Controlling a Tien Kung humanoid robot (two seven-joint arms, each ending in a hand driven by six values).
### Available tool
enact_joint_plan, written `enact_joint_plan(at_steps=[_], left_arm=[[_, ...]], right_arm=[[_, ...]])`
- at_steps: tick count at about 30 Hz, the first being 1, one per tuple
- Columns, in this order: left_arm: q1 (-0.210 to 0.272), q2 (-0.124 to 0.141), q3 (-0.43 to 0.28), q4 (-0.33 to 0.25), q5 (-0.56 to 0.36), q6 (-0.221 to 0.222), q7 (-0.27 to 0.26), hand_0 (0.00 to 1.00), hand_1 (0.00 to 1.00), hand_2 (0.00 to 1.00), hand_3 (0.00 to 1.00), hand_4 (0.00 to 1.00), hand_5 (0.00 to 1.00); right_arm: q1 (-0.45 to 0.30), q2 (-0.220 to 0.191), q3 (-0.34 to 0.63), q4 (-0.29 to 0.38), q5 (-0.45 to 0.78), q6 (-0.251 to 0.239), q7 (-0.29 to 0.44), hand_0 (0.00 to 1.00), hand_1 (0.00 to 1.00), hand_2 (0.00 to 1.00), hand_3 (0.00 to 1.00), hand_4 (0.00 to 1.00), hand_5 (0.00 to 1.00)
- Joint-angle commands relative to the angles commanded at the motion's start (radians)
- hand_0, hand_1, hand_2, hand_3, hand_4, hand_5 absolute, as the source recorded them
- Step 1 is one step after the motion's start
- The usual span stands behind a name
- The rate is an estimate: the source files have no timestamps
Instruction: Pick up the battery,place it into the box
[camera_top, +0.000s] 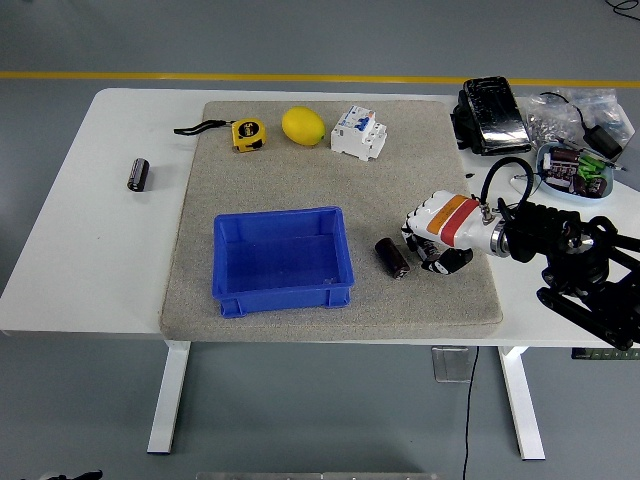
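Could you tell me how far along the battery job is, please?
Nothing is in the blue box yet. The right hand is curled around a battery on the mat, beside a second battery lying free. Lifting it and carrying it left to the box remain.

Right hand (437, 240) curled around a dark cylindrical battery (432, 251) on grey felt mat (300, 170); second dark battery (392, 257) beside open blue plastic box (281, 260).
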Motion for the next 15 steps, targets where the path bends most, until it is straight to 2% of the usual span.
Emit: enact_joint_plan(at_steps=[7, 15], left_arm=[[0.003, 0.000, -0.004, 0.001, 0.009, 0.000, 0.001, 0.717, 0.707, 0.749, 0.613, 0.626, 0.497], [-0.001, 0.001, -0.009, 0.001, 0.020, 0.000, 0.004, 0.716, 0.705, 0.749, 0.615, 0.627, 0.496]], right_arm=[[-0.003, -0.015, 0.066, 0.089, 0.000, -0.006, -0.023, 0.539, 0.481, 0.505, 0.496, 0.569, 0.032], [0.016, 0.009, 0.087, 0.233, 0.032, -0.030, -0.060, 0.539, 0.493, 0.519, 0.500, 0.561, 0.062]])
